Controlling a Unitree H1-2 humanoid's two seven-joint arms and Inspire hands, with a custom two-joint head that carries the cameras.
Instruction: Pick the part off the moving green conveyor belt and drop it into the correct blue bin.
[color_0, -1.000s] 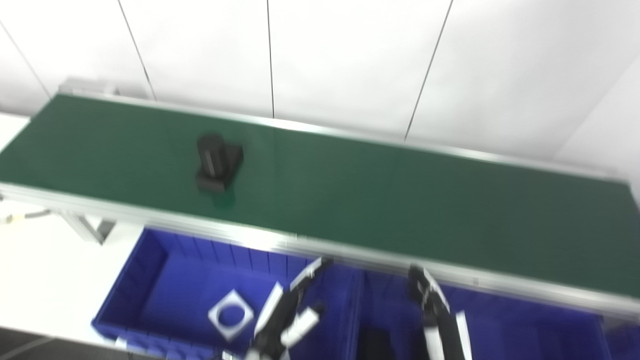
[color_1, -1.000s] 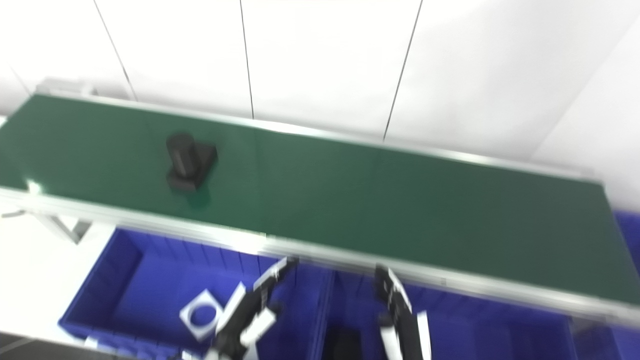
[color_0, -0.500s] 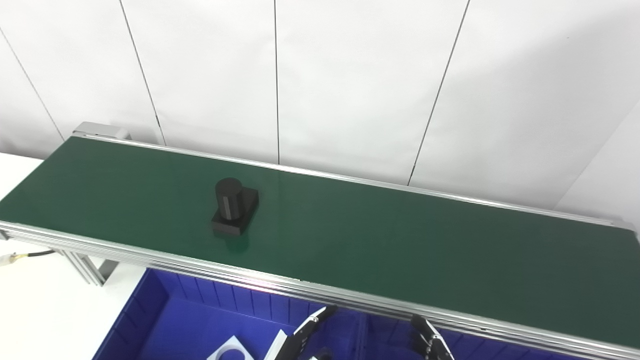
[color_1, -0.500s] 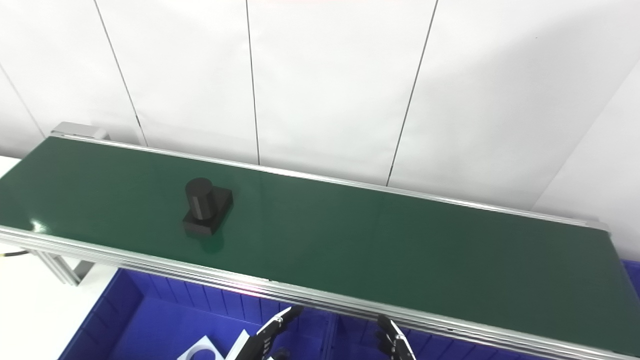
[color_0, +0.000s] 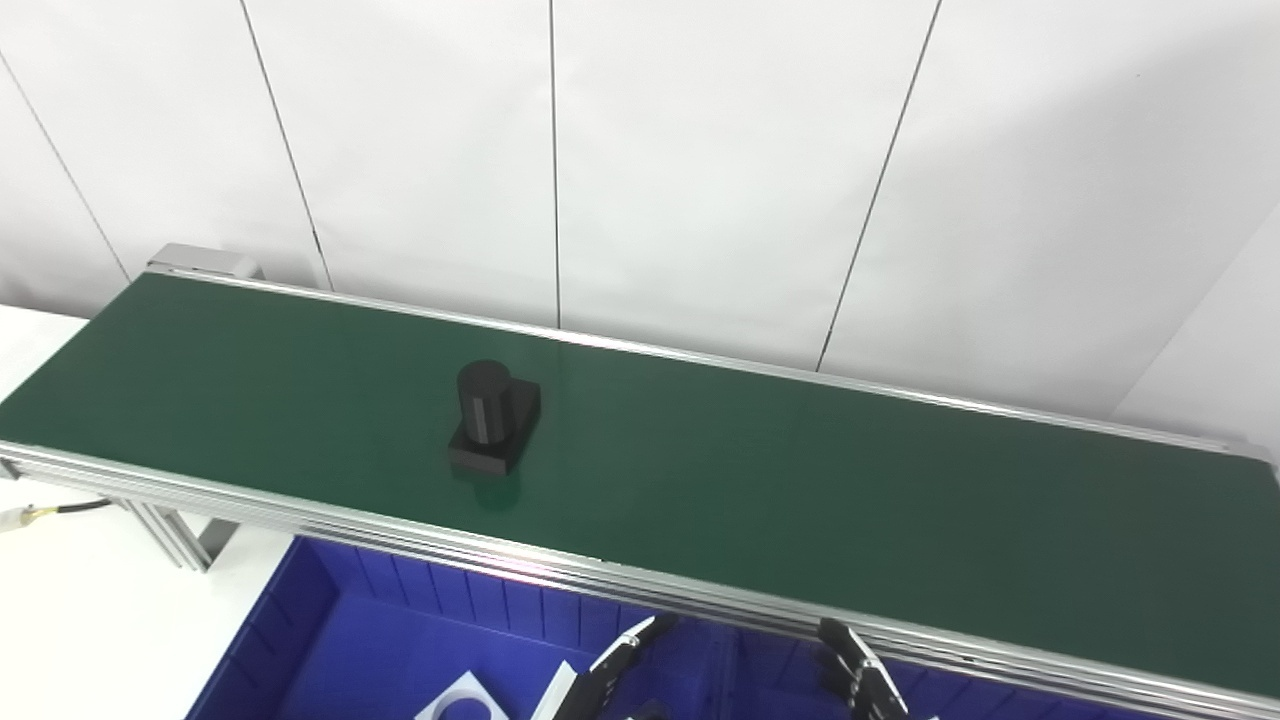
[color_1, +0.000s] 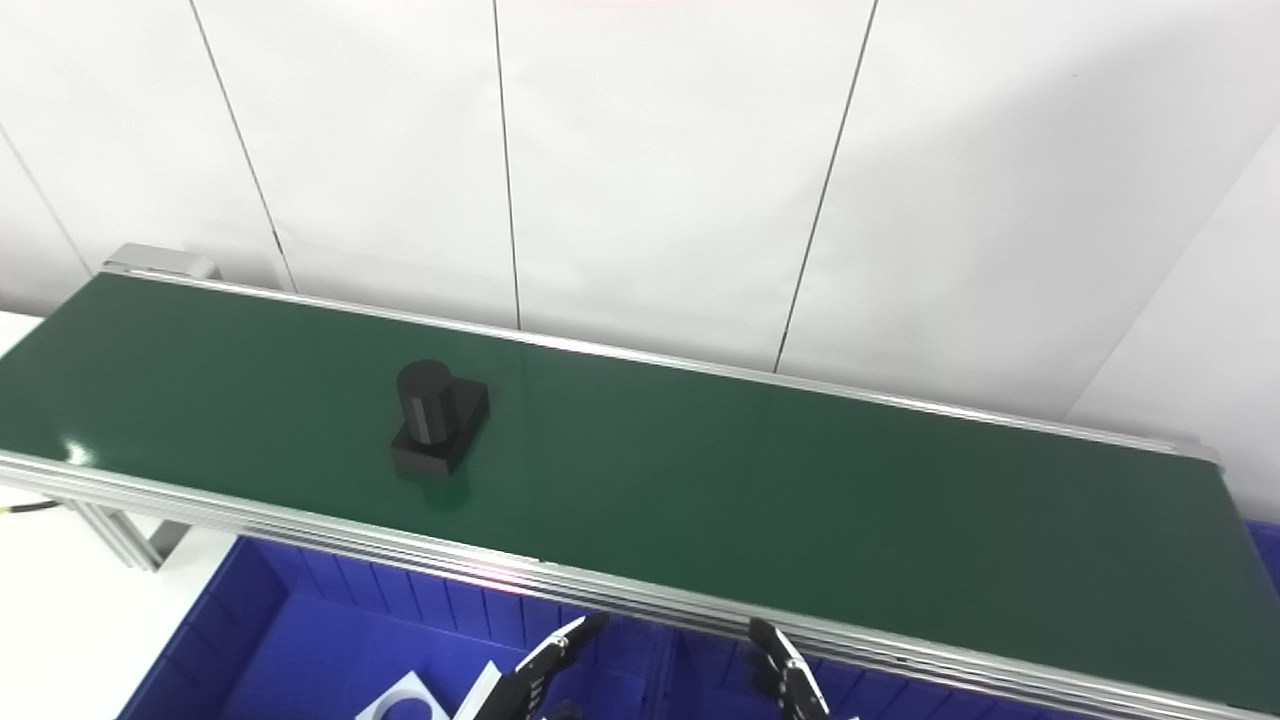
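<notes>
A black part (color_0: 493, 418), an upright cylinder on a square base, rides on the green conveyor belt (color_0: 800, 480), left of its middle. Both hands hang low in front of the belt's near rail, over the blue bins, far from the part. Only the raised fingertips of my left hand (color_0: 618, 668) and my right hand (color_0: 858, 680) show at the bottom edge. The fingers are stretched out and hold nothing. The left blue bin (color_0: 300, 620) lies below the part's stretch of belt, and a white square ring (color_0: 455, 703) lies in it.
A second blue bin (color_0: 775, 665) adjoins the first on the right, and a corner of another (color_1: 1262, 545) shows past the belt's right end. A white table (color_0: 70, 610) and the conveyor's metal leg (color_0: 170, 530) are at the left. A white panelled wall stands behind the belt.
The camera tilted up after the first frames, so the bins and hands dropped toward the bottom edge. The black part has travelled to the right along the belt. The hands hold about the same pose.
</notes>
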